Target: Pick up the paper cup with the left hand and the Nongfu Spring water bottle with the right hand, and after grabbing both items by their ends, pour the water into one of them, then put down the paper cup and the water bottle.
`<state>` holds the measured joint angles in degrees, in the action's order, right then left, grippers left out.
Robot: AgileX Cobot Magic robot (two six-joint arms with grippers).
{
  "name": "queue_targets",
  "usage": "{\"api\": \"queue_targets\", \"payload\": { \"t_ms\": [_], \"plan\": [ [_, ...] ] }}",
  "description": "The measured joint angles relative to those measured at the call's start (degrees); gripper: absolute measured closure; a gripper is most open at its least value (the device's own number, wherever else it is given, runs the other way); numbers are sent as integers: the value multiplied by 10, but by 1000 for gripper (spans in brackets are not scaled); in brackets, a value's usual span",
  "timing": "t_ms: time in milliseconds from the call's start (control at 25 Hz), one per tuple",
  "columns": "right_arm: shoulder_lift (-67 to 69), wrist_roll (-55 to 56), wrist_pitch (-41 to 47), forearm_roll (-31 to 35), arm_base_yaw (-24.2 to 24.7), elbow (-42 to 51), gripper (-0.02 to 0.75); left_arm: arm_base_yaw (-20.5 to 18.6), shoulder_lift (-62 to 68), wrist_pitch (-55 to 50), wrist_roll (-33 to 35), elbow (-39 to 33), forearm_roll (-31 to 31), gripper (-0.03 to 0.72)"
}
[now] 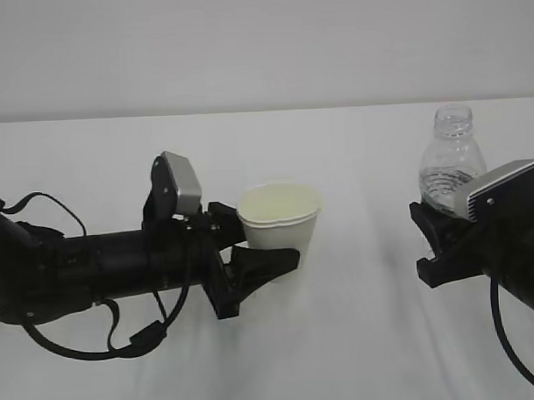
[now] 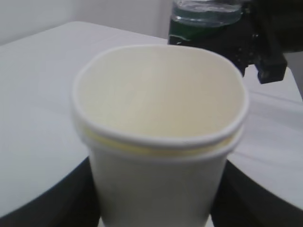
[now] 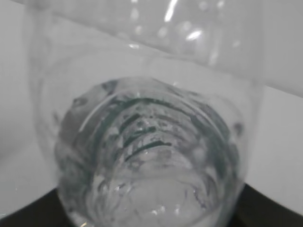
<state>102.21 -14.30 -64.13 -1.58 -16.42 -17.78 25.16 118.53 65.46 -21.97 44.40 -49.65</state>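
Observation:
The white paper cup [image 1: 281,219] stands upright with its cream inside empty. My left gripper [image 1: 267,241] is shut on its lower wall, one black finger on each side. In the left wrist view the cup [image 2: 161,118] fills the frame, showing a doubled rim, with dark fingers [image 2: 52,203] at both lower corners. My right gripper [image 1: 439,227] is shut on the lower part of the clear, uncapped Nongfu Spring water bottle [image 1: 451,163], which is upright and holds water [image 1: 442,187]. The ribbed bottle [image 3: 151,142] fills the right wrist view. Both bases are hidden by the fingers.
A white table [image 1: 359,337] runs under both arms, with a plain pale wall behind. A gap of table separates the cup from the bottle. Behind the cup in the left wrist view are the bottle's green-tinted lower part and the right gripper's black body [image 2: 265,42].

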Motion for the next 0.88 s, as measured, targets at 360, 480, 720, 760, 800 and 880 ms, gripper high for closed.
{"api": "queue_targets", "payload": {
  "t_ms": [360, 480, 720, 760, 800, 880],
  "plan": [
    [0, -60, 0, 0, 0, 0, 353, 29, 18, -24, -2, 22, -6, 246],
    [0, -90, 0, 0, 0, 0, 353, 30, 23, -30, -2, 23, -6, 247],
    [0, -139, 0, 0, 0, 0, 353, 32, 24, -33, -2, 23, -9, 247],
    [0, -150, 0, 0, 0, 0, 353, 34, 24, -33, -2, 23, -9, 247],
    [0, -161, 0, 0, 0, 0, 353, 35, 24, -33, -3, 23, -10, 247],
    [0, -177, 0, 0, 0, 0, 353, 39, 24, -33, -3, 23, -10, 247]
  ]
}}
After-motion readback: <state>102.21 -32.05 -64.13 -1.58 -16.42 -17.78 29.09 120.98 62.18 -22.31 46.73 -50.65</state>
